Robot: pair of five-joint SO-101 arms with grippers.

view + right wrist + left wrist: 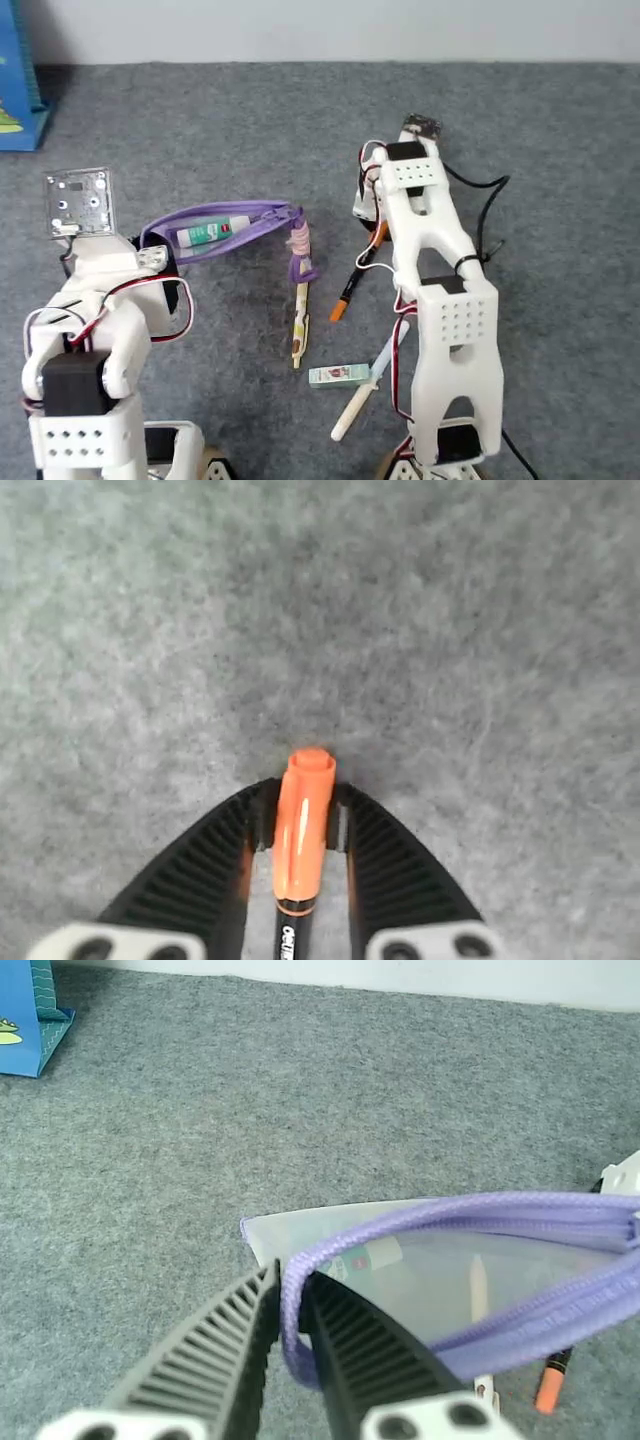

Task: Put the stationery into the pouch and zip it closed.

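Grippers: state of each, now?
Left gripper: shut on the purple rim of the pouch.
Right gripper: shut on the orange pen.

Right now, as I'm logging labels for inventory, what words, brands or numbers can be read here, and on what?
Nothing reads whole.
On the orange pen: white barrel print, cut off at the picture's edge.
On the green tube in the pouch: label too small.
On the small green box: print too small.
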